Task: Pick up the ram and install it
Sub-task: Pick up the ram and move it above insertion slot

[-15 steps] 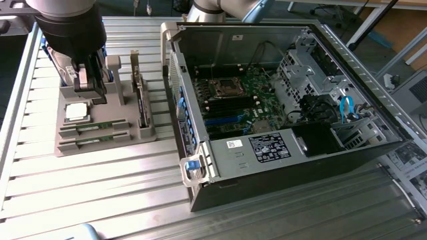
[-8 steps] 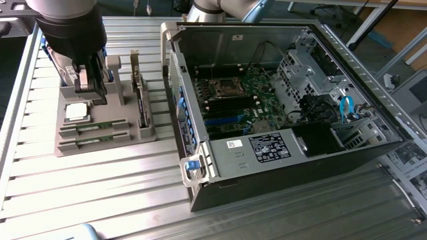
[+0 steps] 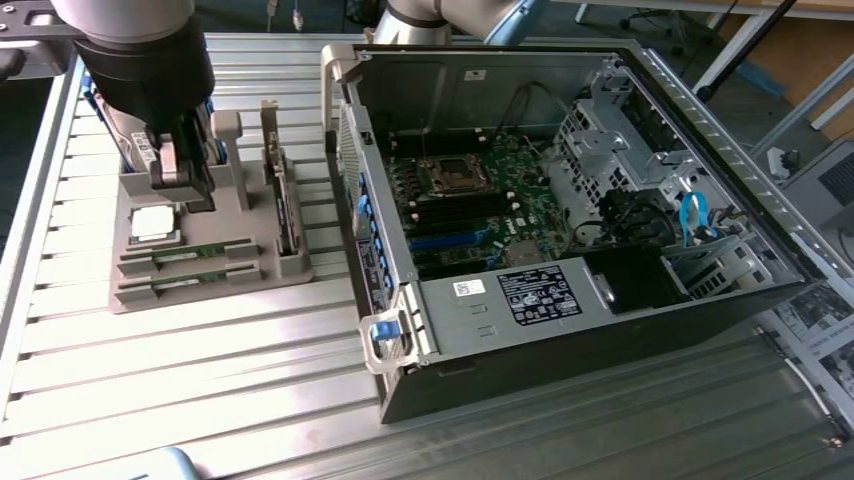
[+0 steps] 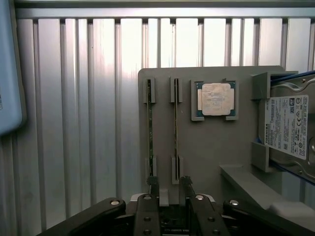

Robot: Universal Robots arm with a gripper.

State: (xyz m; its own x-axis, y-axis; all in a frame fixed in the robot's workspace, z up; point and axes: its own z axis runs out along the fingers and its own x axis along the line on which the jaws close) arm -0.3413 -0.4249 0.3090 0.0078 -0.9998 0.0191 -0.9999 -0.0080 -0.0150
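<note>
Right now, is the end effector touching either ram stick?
Apart. Exterior view: end effector hangs over the tray, bare surface between it and the nearest ram stick.

The exterior view is looking down at a slant from high up, taking in the slatted table [image 3: 200, 380], the open computer case [image 3: 441, 90] and the grey parts holder [image 3: 200, 298]; the wrist view is facing straight down, hanging close above that holder [image 4: 211, 147]; both are sharing its processor chip [image 3: 151, 226] [image 4: 216, 99] and ram sticks [image 3: 187, 253] [image 4: 175, 132].

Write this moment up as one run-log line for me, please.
tool: open, empty, above gray holder | ram: on edge in holder slot, not gripped | computer case: open
</note>
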